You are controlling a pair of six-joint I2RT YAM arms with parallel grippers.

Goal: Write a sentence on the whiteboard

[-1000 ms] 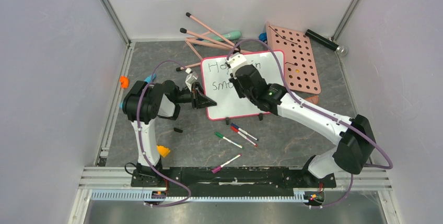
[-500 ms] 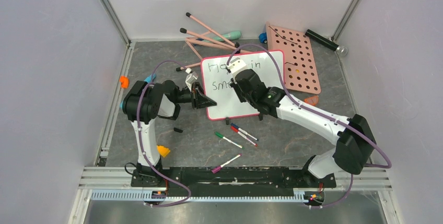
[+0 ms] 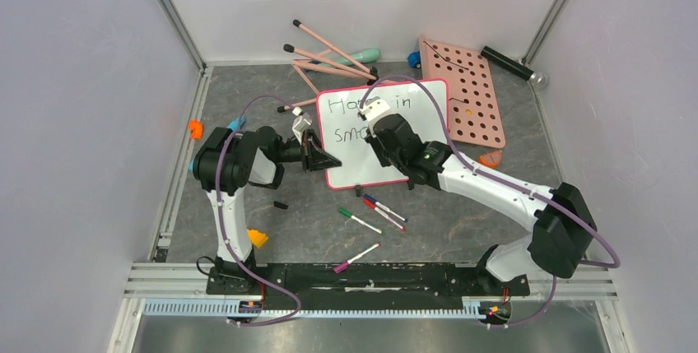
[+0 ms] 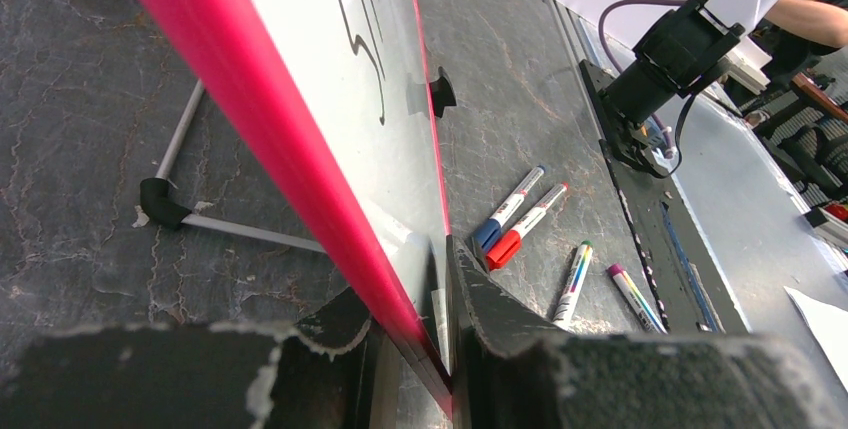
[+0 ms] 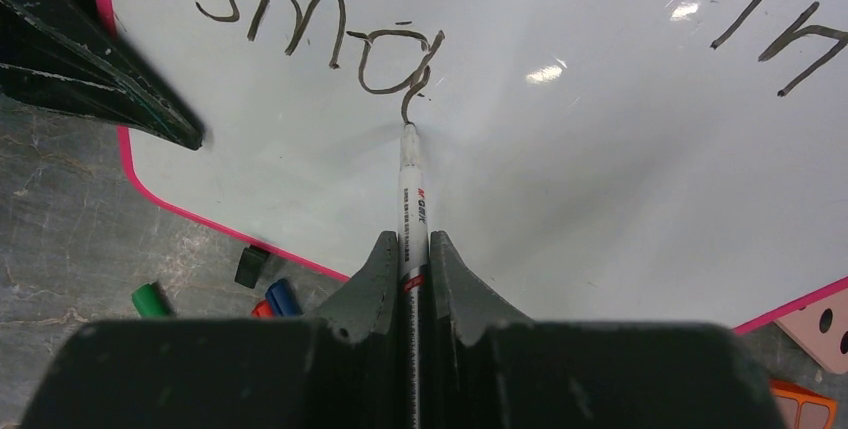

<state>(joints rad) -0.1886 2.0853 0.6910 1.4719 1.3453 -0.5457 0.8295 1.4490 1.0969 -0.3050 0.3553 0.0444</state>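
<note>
My right gripper (image 5: 408, 249) is clenched on a marker (image 5: 411, 184). The barrel sits between both fingers and the tip points forward. The tip touches the whiteboard (image 5: 600, 199) at the tail of the last written letter.

The sentence (image 5: 320, 29) reads "sma" on the board's near line. On the far line "in" is legible. The word before it is partly hidden by my arm in the top view. I judge the near line unfinished.

My left gripper (image 4: 418, 294) is clamped on the board's left rim, close to its near-left corner, with one finger on each face. I can tell that the board is propped up at a tilt, not lying flat.

Procedure for the current stroke:
1. Hold light, even tip pressure. Excess force flexes the board against the left clamp.
2. Lift the tip clear before starting the next letter.
3. Travel toward the board's right rim, parallel to the far line, and match the existing letter height.
4. Keep my fingers above the surface so they do not smear the ink.
5. Maintain the left clamp so the board cannot slide.

Spare markers (image 3: 384, 207) lie just off the board's near rim. A pegboard (image 3: 469, 102) lies against its right rim. Neither obstructs the stroke.
</note>
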